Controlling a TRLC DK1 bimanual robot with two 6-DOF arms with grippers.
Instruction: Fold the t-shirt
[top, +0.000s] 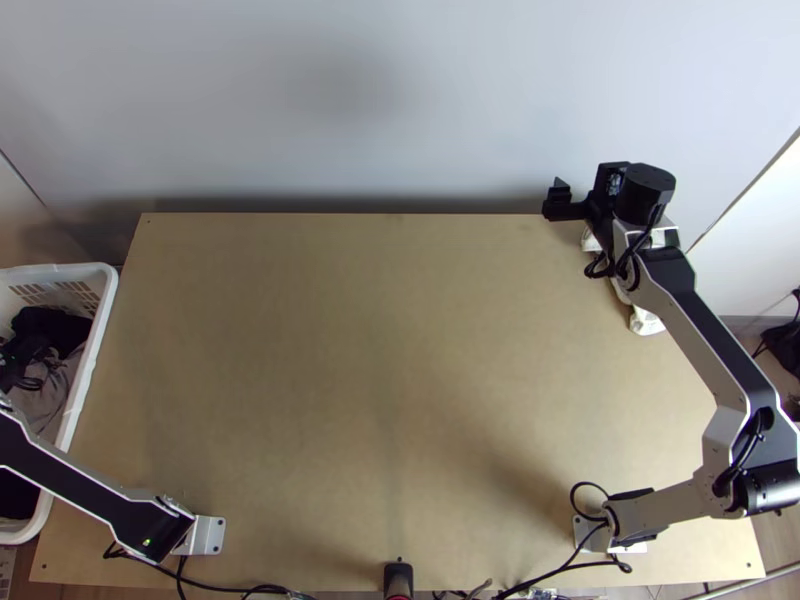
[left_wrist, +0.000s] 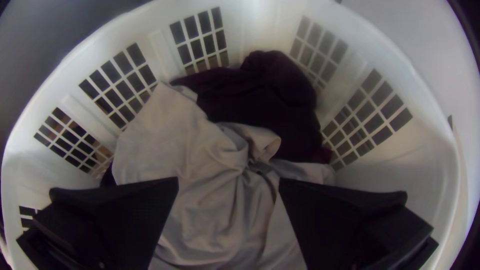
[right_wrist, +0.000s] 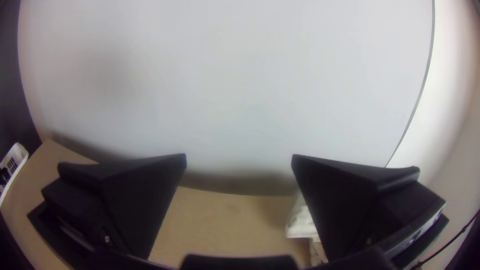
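Observation:
In the top view my left gripper (top: 14, 368) is at the left edge, over the white basket (top: 88, 375). Bunched light grey cloth (top: 50, 398) lies in there beside dark cloth (top: 50, 325). The left wrist view has my left gripper (left_wrist: 228, 182) open above the grey cloth (left_wrist: 200, 150), nothing held; dark purple cloth (left_wrist: 265, 100) lies against it. Whether either is the t-shirt, I cannot tell. My right gripper (top: 584, 202) is at the table's far right corner; in the right wrist view the same gripper (right_wrist: 239, 159) stands open, facing the wall, with nothing between its fingers.
White cloth (top: 646, 322) lies at the table's (top: 380, 350) right edge, partly under the right arm; the right wrist view has this white cloth (right_wrist: 301, 223) beside one finger. A pale wall (top: 380, 100) rises behind the table. Cables run along the near edge.

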